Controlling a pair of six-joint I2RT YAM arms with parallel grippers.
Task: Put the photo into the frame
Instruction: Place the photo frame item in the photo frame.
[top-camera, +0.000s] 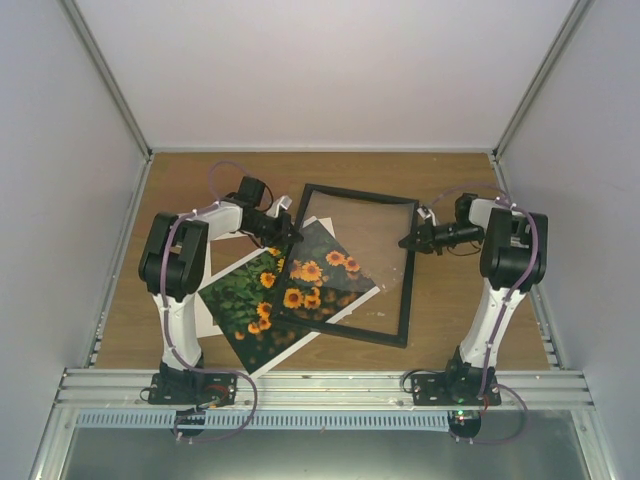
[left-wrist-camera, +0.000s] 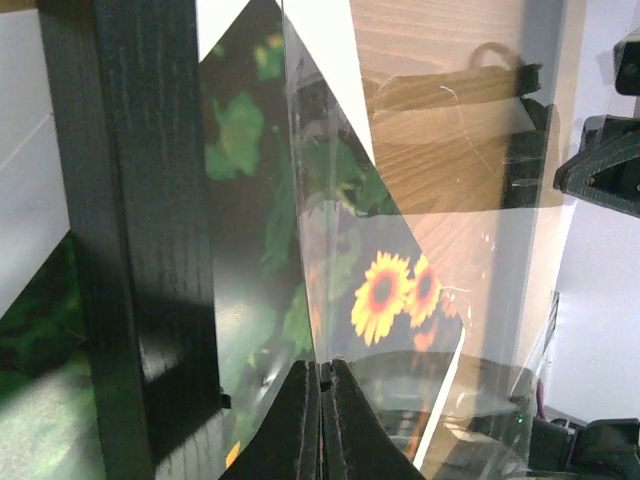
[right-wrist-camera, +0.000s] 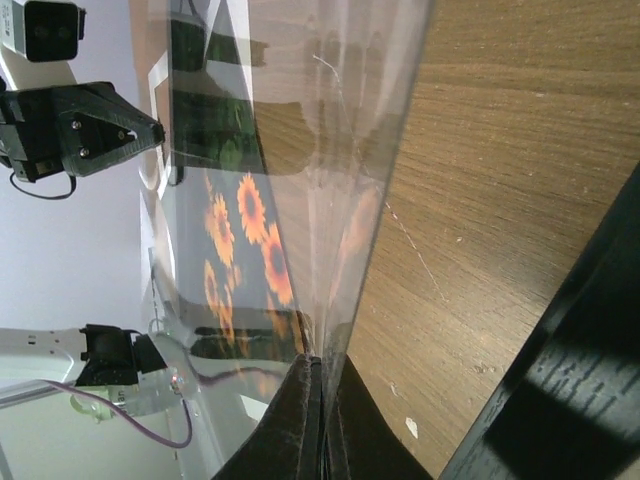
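Observation:
The photo (top-camera: 250, 300), sunflowers on dark leaves, lies flat on the wooden table. The black frame (top-camera: 410, 280) lies tilted across its right half. A clear sheet (top-camera: 352, 232) hangs above the frame, held between both arms. My left gripper (top-camera: 291, 233) is shut on the sheet's left edge, and in the left wrist view the gripper (left-wrist-camera: 322, 363) pinches that edge beside the frame's bar (left-wrist-camera: 130, 250). My right gripper (top-camera: 404, 243) is shut on the opposite edge; in the right wrist view it (right-wrist-camera: 322, 362) clamps the sheet (right-wrist-camera: 330, 180) over bare wood.
A white board (top-camera: 208, 285) lies under the photo's left side near the left arm. The frame's corner (right-wrist-camera: 570, 380) sits close to the right gripper. Grey walls close in the table on three sides, with a metal rail (top-camera: 320, 385) at the near edge.

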